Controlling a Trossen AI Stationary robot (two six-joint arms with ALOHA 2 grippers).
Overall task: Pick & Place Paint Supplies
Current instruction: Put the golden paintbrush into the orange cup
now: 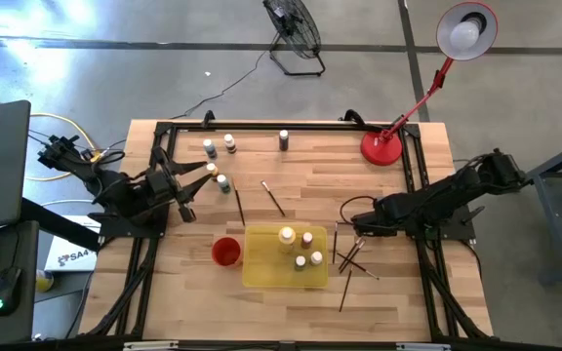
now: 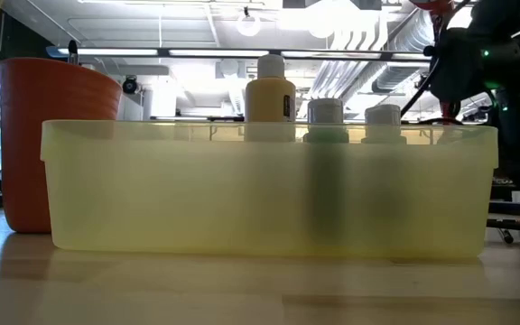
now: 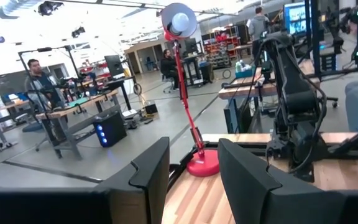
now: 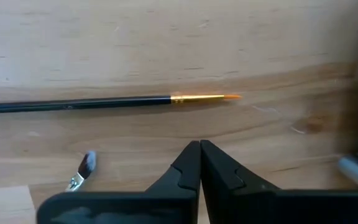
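The yellow tray [image 2: 269, 194] fills the low view, four pale-capped paint bottles [image 1: 299, 249] upright inside, the red cup [image 1: 225, 252] just beside its left wall. On the desk [image 1: 291, 175], left to right: the left end effector [image 1: 195, 185] is held high, pointing right, fingers [image 3: 244, 177] parted around nothing, near five loose bottles [image 1: 222, 182]. Two paintbrushes [image 1: 273, 198] lie diagonally mid-desk. The right end effector [image 4: 199, 165] is pressed shut and empty, pointing down above a crossed brush cluster [image 1: 352, 258]. One black-handled brush [image 4: 110, 101] lies flat beyond its tips, orange bristles away from the handle.
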